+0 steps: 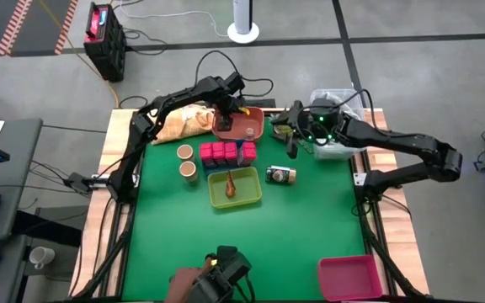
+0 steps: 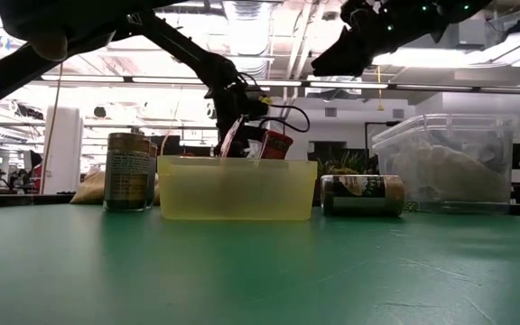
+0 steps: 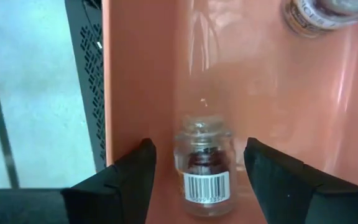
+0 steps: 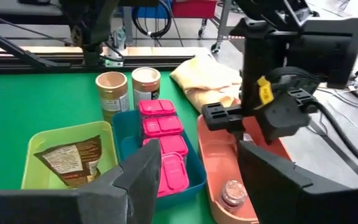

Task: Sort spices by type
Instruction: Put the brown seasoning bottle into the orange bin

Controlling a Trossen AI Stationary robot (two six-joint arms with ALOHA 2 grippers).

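My left gripper (image 3: 200, 144) points down into a salmon tray (image 1: 254, 128) at the table's far middle. It is open, with one finger on each side of a small clear glass jar (image 3: 205, 175) and a gap on both sides. The jar rests on the tray floor, and a second jar (image 3: 319, 15) lies farther along the tray. Pink boxes (image 4: 160, 127) fill a blue tray (image 1: 226, 154). Two tan jars (image 1: 187, 162) stand to its left. A brown packet (image 4: 67, 160) lies in a yellow-green tray (image 1: 235, 188). My right gripper (image 1: 294, 143) hangs open to the right of the salmon tray and holds nothing.
A labelled jar (image 1: 281, 175) lies on its side to the right of the yellow-green tray. A clear plastic box (image 1: 337, 126) stands at the far right, a yellow cloth (image 1: 188, 124) at the far left, and a pink bin (image 1: 349, 276) at the near right corner.
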